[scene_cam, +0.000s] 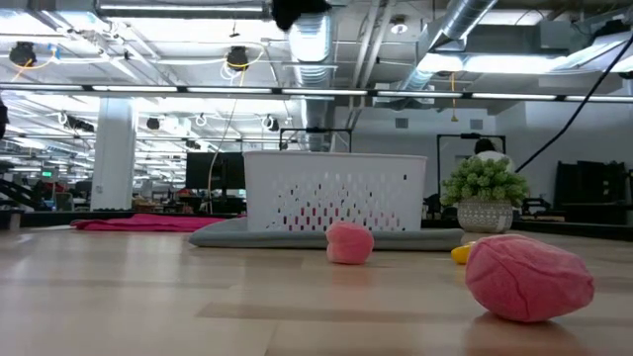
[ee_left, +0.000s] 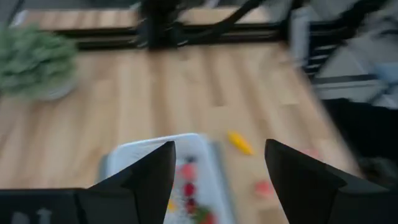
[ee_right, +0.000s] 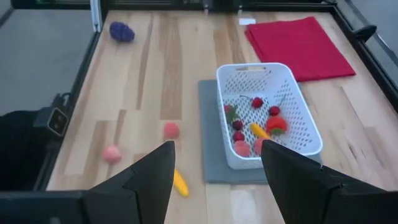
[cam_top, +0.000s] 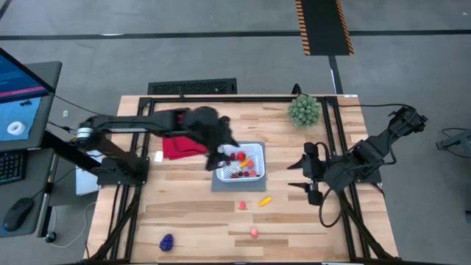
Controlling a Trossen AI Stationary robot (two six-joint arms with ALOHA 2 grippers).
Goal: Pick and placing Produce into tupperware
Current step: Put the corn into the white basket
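Note:
The white mesh-walled tupperware (cam_top: 247, 169) sits on a grey mat (ee_right: 211, 134) and holds several small red, pink and orange produce pieces (ee_right: 255, 127). On the bare table in front of it lie two pink pieces (cam_top: 241, 205) (cam_top: 254, 232), a yellow piece (cam_top: 264, 200) and the purple grape bunch (cam_top: 167, 241). My left gripper (cam_top: 219, 158) hovers open over the tupperware's left edge with nothing between its fingers (ee_left: 219, 146). My right gripper (cam_top: 298, 175) waits open to the right of the tupperware, also bare (ee_right: 216, 144).
A flat red cloth (cam_top: 180, 146) lies left of the tupperware, under my left arm. A green spiky ball plant (cam_top: 304, 110) in a pot stands at the far right of the table. Black frame rails (cam_top: 243, 97) run along the table's edges.

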